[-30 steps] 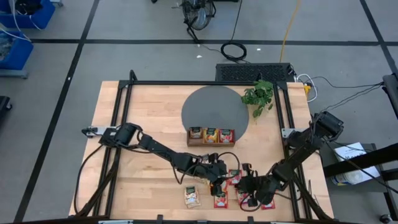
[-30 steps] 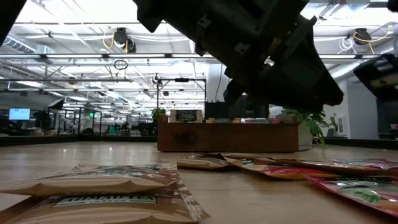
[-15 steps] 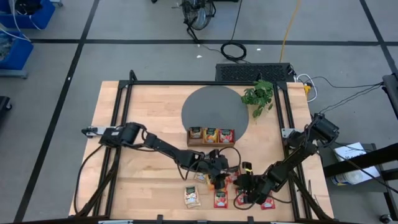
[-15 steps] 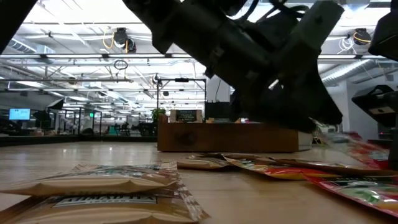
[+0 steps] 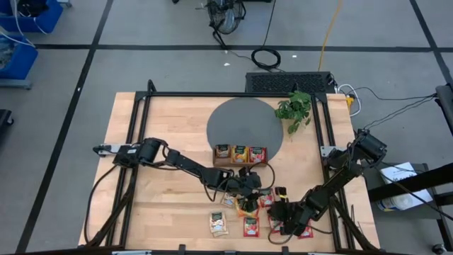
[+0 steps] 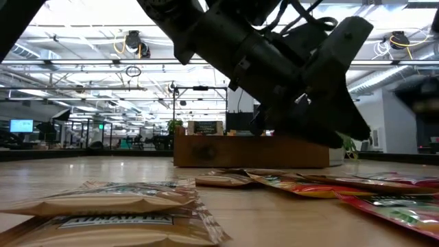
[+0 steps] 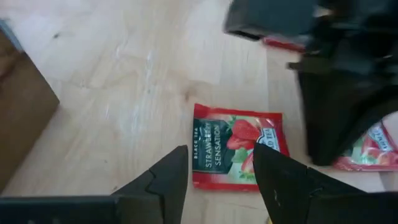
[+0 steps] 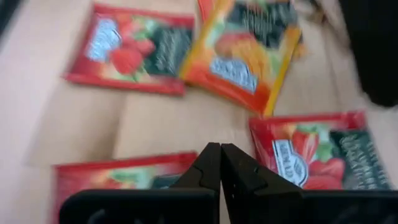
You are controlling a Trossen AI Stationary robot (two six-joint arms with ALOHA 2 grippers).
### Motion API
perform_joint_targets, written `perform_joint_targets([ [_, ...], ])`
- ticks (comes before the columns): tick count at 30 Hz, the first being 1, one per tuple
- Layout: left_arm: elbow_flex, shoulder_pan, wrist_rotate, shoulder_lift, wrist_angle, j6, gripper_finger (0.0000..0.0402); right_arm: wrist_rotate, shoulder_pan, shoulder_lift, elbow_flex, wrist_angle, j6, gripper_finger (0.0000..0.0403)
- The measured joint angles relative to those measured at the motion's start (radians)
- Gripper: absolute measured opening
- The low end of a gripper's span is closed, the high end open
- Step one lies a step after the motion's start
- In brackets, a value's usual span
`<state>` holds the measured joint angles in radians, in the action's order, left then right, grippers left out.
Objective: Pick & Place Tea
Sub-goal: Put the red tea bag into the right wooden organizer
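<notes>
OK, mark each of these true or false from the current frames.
1. The left end effector is open over a red strawberry sachet. True.
2. The right end effector is open wide. False: its fingers are pressed together, holding nothing.
3. The wooden tray has sachets standing in its slots. True.
4. The potted plant stands at the table's left edge. False: it stands toward the far right of the table, beside the dark round mat.
5. The table has no loose sachets on it. False: several lie flat near the front edge, including a beige one.
</notes>
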<state>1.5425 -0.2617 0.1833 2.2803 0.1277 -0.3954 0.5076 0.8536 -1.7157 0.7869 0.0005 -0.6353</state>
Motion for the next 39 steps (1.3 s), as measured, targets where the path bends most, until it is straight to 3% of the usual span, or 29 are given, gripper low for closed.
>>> perform_joint_targets([
  [4, 0.0, 0.001, 0.0, 0.0, -0.036, -0.003, 0.0182, 0.031, -0.001, 0.005, 0.063, -0.119, -0.011, 0.0],
  [11, 0.0, 0.001, 0.0, 0.0, -0.052, -0.012, 0.0182, 0.065, -0.016, 0.005, 0.045, -0.273, -0.147, 0.0],
  [24, 0.0, 0.024, 0.001, 0.0, -0.092, -0.121, 0.0182, 0.039, -0.012, 0.009, -0.1, -0.077, -0.215, 0.0],
  [39, 0.0, 0.018, -0.054, 0.0, -0.148, -0.137, 0.0182, 0.068, -0.004, 0.007, -0.068, -0.026, -0.051, 0.0],
])
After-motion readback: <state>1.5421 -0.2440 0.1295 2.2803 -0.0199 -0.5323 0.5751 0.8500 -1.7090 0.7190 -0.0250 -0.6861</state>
